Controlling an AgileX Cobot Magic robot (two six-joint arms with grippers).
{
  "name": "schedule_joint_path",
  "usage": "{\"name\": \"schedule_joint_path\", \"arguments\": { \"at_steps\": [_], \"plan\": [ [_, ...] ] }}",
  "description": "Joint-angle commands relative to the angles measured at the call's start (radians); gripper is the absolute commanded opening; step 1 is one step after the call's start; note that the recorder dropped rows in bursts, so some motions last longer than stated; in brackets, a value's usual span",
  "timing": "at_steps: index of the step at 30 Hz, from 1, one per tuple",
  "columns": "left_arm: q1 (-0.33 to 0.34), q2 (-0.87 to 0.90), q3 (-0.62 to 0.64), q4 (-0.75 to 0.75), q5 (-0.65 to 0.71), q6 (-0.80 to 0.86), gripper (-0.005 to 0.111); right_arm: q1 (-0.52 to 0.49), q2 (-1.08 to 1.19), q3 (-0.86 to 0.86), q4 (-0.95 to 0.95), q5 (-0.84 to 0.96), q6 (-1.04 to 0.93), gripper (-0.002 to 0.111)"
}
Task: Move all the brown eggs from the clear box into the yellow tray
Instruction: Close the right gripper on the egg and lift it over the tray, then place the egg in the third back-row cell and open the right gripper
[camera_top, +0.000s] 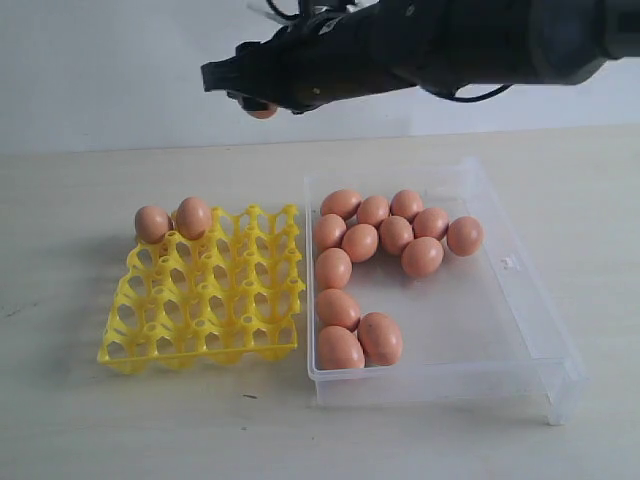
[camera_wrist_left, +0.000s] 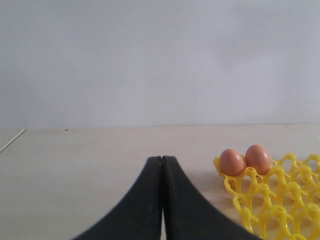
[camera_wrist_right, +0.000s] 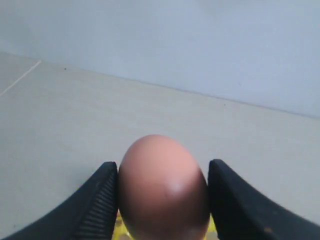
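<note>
My right gripper (camera_top: 250, 98) hangs high above the table, behind the yellow tray (camera_top: 200, 355), shut on a brown egg (camera_top: 261, 109). In the right wrist view that egg (camera_wrist_right: 162, 190) fills the gap between the two black fingers, and a sliver of yellow shows beneath it. Two brown eggs (camera_top: 152, 223) (camera_top: 193, 216) sit in the tray's far-left cups. Several more brown eggs (camera_top: 360, 243) lie in the clear box (camera_top: 500, 300) to the tray's right. My left gripper (camera_wrist_left: 161, 161) is shut with nothing in it, held back in front of the tray (camera_wrist_left: 280, 200) and to its left.
The tray and the box stand side by side, almost touching, on a pale wooden table. A plain white wall rises behind. The box's near right part holds no eggs. My right arm (camera_top: 480, 40) stretches across the top of the exterior view.
</note>
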Motion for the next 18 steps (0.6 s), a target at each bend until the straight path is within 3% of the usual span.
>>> {"name": "schedule_joint_path", "arguments": {
  "at_steps": [1, 8, 18],
  "plan": [
    [-0.003, -0.006, 0.003, -0.007, -0.002, -0.004, 0.000, 0.074, 0.034, 0.044, 0.032, -0.315, 0.003, 0.000],
    [-0.003, -0.006, 0.003, -0.007, -0.002, -0.004, 0.000, 0.129, 0.141, 0.054, 0.054, -0.552, 0.060, 0.000],
    [-0.003, -0.006, 0.003, -0.007, -0.002, -0.004, 0.000, 0.129, 0.261, 0.054, -0.029, -0.622, 0.275, 0.000]
  ]
}}
